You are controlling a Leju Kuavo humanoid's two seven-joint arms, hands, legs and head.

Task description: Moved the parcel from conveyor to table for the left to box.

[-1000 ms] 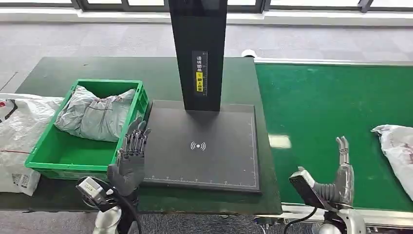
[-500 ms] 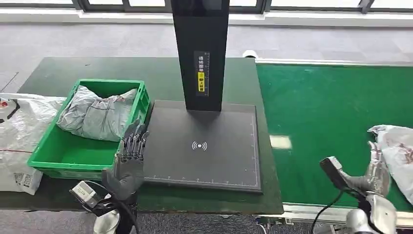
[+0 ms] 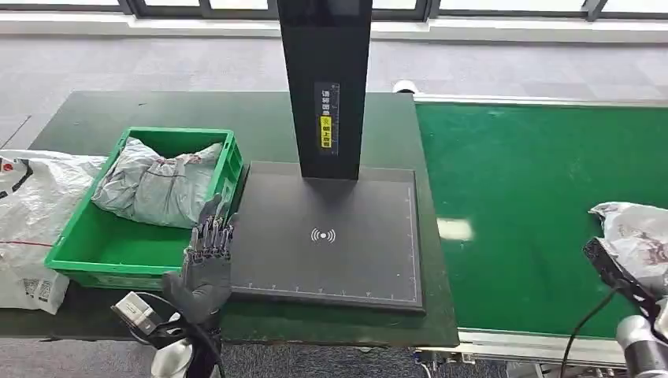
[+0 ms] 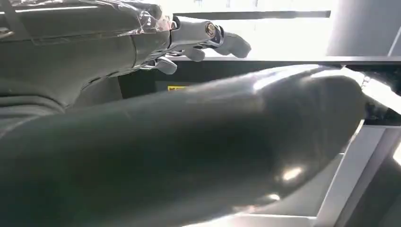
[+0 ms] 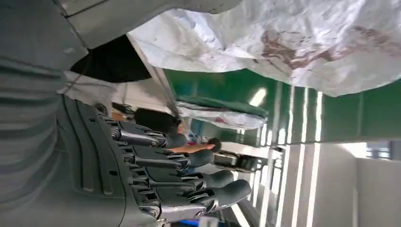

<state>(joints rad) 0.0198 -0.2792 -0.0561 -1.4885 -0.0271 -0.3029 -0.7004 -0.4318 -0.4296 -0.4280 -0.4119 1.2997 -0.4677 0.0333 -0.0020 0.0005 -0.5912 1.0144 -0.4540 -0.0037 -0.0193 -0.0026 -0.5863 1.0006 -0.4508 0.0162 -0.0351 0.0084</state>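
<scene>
A white crumpled parcel (image 3: 636,236) lies on the green conveyor belt (image 3: 520,189) at the far right. My right arm reaches beside it, its wrist camera (image 3: 609,268) right next to the parcel's near edge. In the right wrist view my right hand (image 5: 156,175) has its fingers (image 5: 208,182) stretched out and apart, holding nothing, with the parcel (image 5: 293,42) close on the thumb side. My left hand (image 3: 206,264) stands upright and open between the green box (image 3: 71,256) and the black scanner plate (image 3: 331,236). Its thumb (image 4: 189,142) looms large in the left wrist view.
A grey bagged parcel (image 3: 157,187) lies in the green box. A large white sack (image 3: 24,220) sits left of the box at the table's edge. A tall black post (image 3: 324,87) rises from the back of the scanner plate.
My right arm has swung to the right along the conveyor's near edge, up to the white parcel. The left hand has hardly moved and stays open.
</scene>
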